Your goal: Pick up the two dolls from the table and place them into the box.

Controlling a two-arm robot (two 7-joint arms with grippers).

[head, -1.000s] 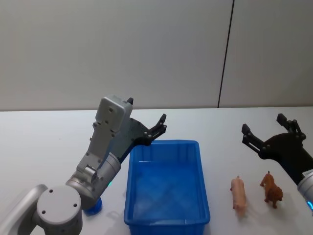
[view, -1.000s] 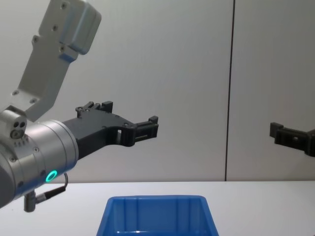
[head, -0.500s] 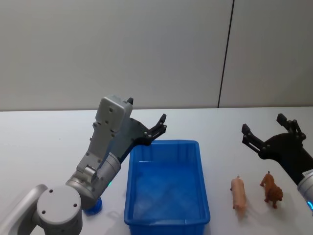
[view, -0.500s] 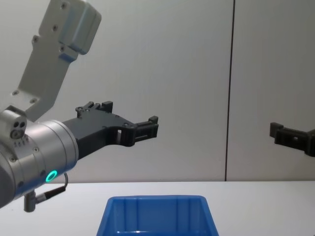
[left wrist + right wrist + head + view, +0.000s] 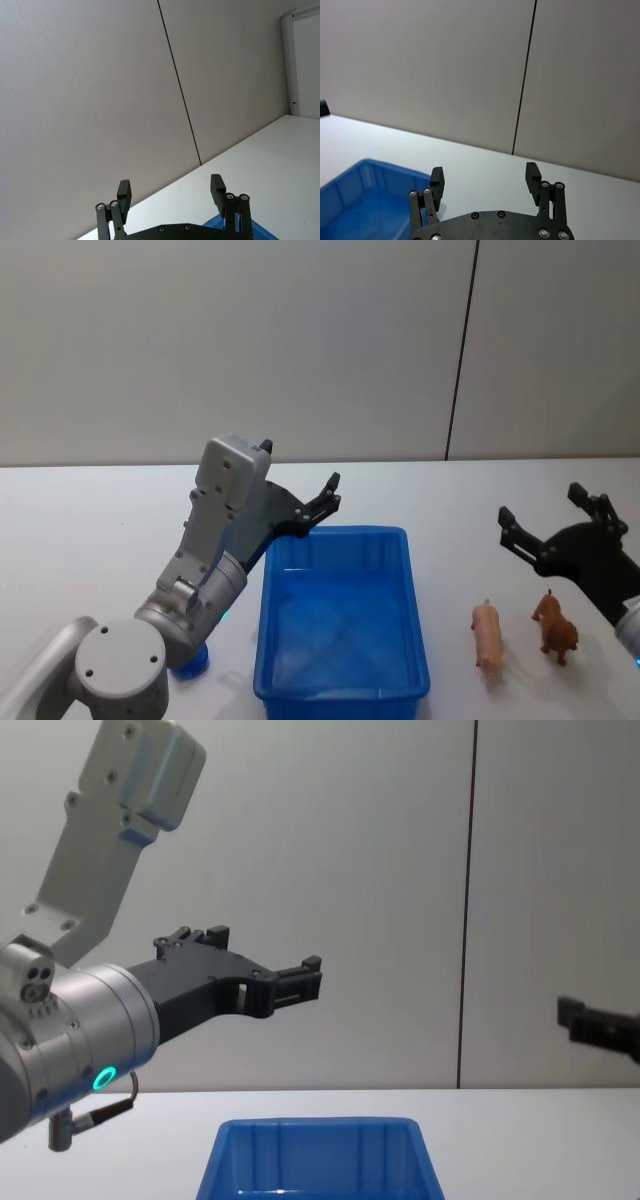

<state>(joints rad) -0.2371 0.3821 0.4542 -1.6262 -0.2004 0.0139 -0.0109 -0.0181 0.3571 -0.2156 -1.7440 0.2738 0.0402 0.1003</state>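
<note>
- Blue doll (image 5: 191,661): sat on bench (image 5: 70,530), far L, just L of box's near-L corner and apart from it. Mostly covered by L arm's lower link, so shape can't be told.
- Left end effector (image 5: 328,494): held in air, well above bench, over box's far-L corner. Fingers spread wide, nothing gripped. Same gap seen in L wrist view, left end effector (image 5: 170,190) pointed at the grey wall (image 5: 75,100). In chest view it's raised well above box rim.
- Box (image 5: 342,532): blue bin, placed mid-bench, long side running away from robot. Thick rim, sloped walls. Both dolls are outside it. Far rim caught low in chest view, box (image 5: 318,1124).
- Pink pig-like toy (image 5: 488,632): laid on bench R of box, near it but not touching, body lengthwise toward robot.
- Brown doll (image 5: 555,628): stood on bench just R of pink toy, small gap between them. Fuzzy, thin legs. Not touched by either end effector.
- Right end effector (image 5: 543,508): held above bench at R edge, beyond and above brown doll, clear of it. Fingers wide apart, nothing gripped. Confirmed in R wrist view, right end effector (image 5: 485,176), with box rim seen past one finger (image 5: 437,178). Only its tip is caught at chest view's R edge.
</note>
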